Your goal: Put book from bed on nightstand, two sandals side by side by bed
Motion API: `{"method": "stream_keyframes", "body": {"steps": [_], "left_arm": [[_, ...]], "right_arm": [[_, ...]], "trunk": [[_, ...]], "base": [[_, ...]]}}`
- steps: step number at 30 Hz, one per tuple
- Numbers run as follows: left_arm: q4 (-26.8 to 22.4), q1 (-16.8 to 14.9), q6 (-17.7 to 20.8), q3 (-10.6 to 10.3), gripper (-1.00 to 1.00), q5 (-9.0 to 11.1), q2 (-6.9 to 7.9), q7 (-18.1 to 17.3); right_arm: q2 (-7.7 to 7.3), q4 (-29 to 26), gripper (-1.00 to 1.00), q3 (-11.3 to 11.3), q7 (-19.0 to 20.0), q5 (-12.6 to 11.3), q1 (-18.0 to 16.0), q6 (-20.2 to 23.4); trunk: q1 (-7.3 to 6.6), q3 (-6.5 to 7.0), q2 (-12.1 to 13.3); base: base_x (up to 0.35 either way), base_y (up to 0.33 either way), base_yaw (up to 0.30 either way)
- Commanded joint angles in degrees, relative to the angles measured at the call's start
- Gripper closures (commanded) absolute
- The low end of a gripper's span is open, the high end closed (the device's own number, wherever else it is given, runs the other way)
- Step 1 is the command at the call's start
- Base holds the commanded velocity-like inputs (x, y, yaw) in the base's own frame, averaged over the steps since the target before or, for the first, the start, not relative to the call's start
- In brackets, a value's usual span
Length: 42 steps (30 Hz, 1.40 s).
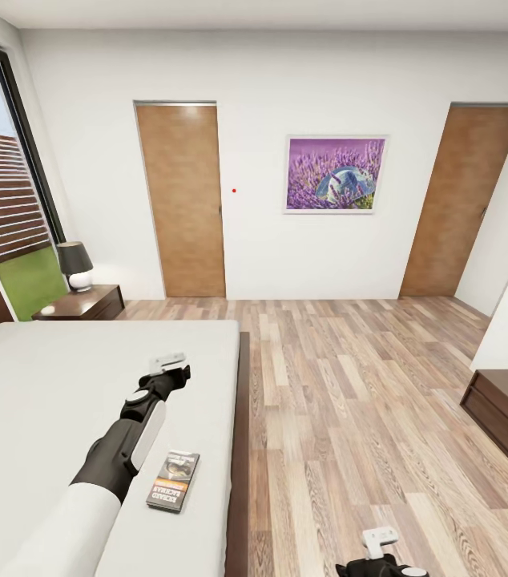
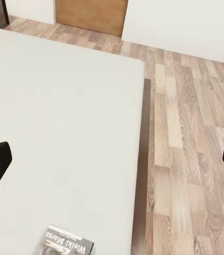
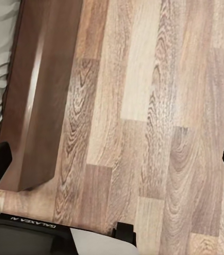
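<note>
Book point(image 1: 174, 480) on bed point(image 1: 46, 385), left pincer point(image 1: 167, 365) fingertips cropped wide apart

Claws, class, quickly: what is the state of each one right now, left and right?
Left claw: open, holding nothing, above the bed, beyond the book.
Right claw: open, holding nothing, over the floor.

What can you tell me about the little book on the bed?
The book is a thin paperback lying flat, cover up, on the white mattress of the bed, close to its wooden side edge. Its cover is grey and dark with an orange band and white lettering. Nothing grips it; the left gripper hovers farther up the bed, apart from it.
</note>
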Motion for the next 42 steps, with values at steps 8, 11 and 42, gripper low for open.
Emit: {"method": "stream_keyframes", "body": {"steps": [8, 11, 42], "left_arm": [[0.0, 0.0, 0.0, -0.2, -1.00, 0.6, 0.03, 0.4], [0.0, 0.0, 0.0, -0.2, -1.00, 0.5, 0.03, 0.3], [-0.4, 0.0, -0.4, -0.4, -1.00, 0.5, -0.06, 0.2]], "right_arm": [[0.07, -0.1, -1.00, 0.3, -0.1, -0.6, 0.0, 0.3], [0.09, -0.1, -1.00, 0.3, -0.1, -0.6, 0.0, 0.3], [0.11, -0.1, -1.00, 0.4, -0.1, -0.6, 0.0, 0.3]], "trunk": [[0.04, -0.14, -0.1], [0.04, -0.14, -0.1], [0.04, -0.14, -0.1]], "base": [[-0.010, 0.000, 0.000], [-0.113, 0.000, 0.000], [-0.081, 0.000, 0.000]]}}
